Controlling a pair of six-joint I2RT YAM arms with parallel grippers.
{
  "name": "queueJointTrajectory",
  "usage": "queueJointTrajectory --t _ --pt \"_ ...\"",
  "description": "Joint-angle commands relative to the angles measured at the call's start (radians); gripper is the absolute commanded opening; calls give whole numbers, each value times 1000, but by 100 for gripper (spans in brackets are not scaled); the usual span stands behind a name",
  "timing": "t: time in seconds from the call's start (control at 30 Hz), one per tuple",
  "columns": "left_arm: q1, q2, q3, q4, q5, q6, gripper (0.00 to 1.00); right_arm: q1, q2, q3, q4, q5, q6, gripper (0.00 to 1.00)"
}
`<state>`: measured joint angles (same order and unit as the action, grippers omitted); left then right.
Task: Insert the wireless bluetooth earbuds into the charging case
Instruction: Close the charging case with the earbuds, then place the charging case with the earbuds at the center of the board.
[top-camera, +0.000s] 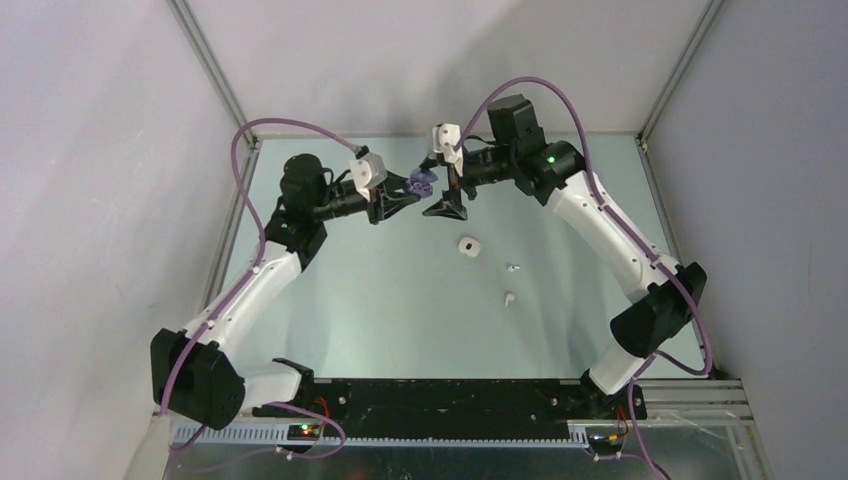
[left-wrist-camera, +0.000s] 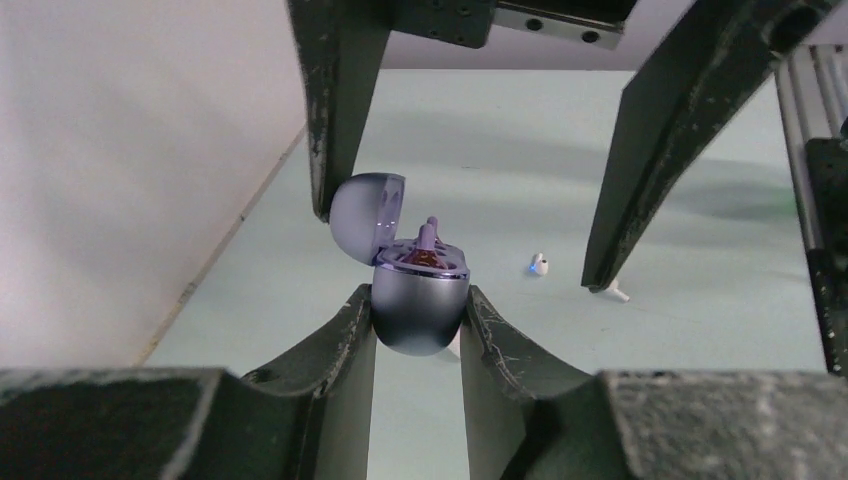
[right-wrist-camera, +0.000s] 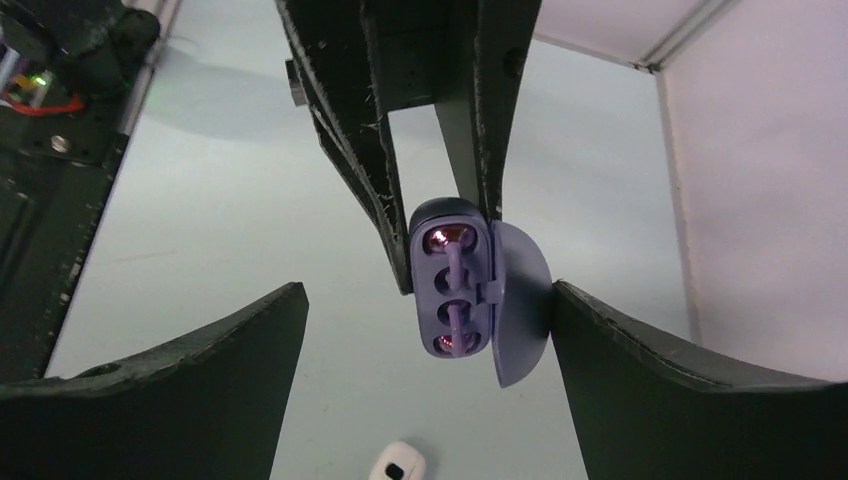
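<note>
Left gripper (top-camera: 402, 200) clamps purple case (left-wrist-camera: 420, 315), lid (left-wrist-camera: 365, 215) open, 2 purple earbuds (right-wrist-camera: 453, 262) seated inside. Right gripper (top-camera: 446, 207) released, jaws wide, at case's 4 o'clock. White case (top-camera: 467, 245), 2 white earbuds (top-camera: 513, 268) on table (top-camera: 350, 300), 5 o'clock.

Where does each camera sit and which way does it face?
Top external: overhead behind the robot, facing down at the table; both arms show.
Left wrist: behind the left tool, facing along it at the purple case it grips.
Right wrist: behind the open right tool, facing past it at that case.
All share the case.
</note>
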<state>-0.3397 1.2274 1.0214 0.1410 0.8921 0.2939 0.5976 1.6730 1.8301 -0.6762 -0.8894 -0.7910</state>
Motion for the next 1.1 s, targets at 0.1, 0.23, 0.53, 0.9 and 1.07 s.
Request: queueJointTrajectory --t 0.1,0.23,0.53,0.9,1.07 --pt "21 52 45 238 -129 -339 0 54 -162 -137 72 176 -57 93" --pt "26 68 40 247 -146 -407 0 61 -233 -216 131 275 -31 94" --pt "53 166 16 85 -175 -491 2 -65 -315 -352 93 371 236 95" --pt "104 608 225 -377 -33 -534 2 -325 -347 -530 -102 335 502 99" --pt "115 712 271 -494 -79 -556 5 -352 -351 -613 -41 418 564 99"
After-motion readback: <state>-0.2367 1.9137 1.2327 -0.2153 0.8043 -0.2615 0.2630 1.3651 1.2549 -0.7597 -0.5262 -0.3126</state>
